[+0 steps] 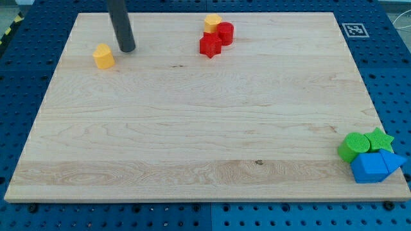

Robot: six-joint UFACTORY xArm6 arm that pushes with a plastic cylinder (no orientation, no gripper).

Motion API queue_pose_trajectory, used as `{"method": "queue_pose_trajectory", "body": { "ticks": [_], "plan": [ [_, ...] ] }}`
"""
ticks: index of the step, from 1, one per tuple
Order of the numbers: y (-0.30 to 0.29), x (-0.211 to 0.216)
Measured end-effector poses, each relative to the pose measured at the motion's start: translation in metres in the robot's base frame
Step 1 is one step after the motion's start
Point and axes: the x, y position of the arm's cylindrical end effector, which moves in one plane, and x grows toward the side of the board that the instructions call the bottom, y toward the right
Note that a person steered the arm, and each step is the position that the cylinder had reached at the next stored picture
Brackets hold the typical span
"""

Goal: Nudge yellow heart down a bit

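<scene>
— If we count what sits on the tabletop [192, 128], what do we get?

— We get eight blocks. Two are yellow: the yellow heart [103, 56] near the view's top left, alone, and a yellow block [212, 23] at the top centre. Two are red: a red cylinder [225, 33] and a red star [210, 45], both touching or nearly touching that yellow block. Two are green, a green cylinder [352, 147] and a green star [380, 140], and two blue pieces sit packed against them at the bottom right: a blue block [368, 168] and a blue wedge [390, 160].

— And our hand?

— We have none, so nothing is spread or pinched. We end in a dark rod, and my tip [127, 49] rests on the tabletop just to the right of the yellow heart and slightly higher in the view. A narrow gap shows between them; we hold nothing.

— What can't we make out?

— Our rod is cut off by the view's top edge. We cannot tell the top yellow block's shape, since the red cylinder crowds it, and the blue wedge is partly hidden behind the blue block.
</scene>
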Motion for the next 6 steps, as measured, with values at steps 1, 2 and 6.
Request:
{"method": "queue_pose_trajectory", "body": {
  "ticks": [1, 2, 6],
  "plan": [
    [-0.016, 0.0],
    [-0.02, 0.004],
    [-0.015, -0.063]
  ]
}}
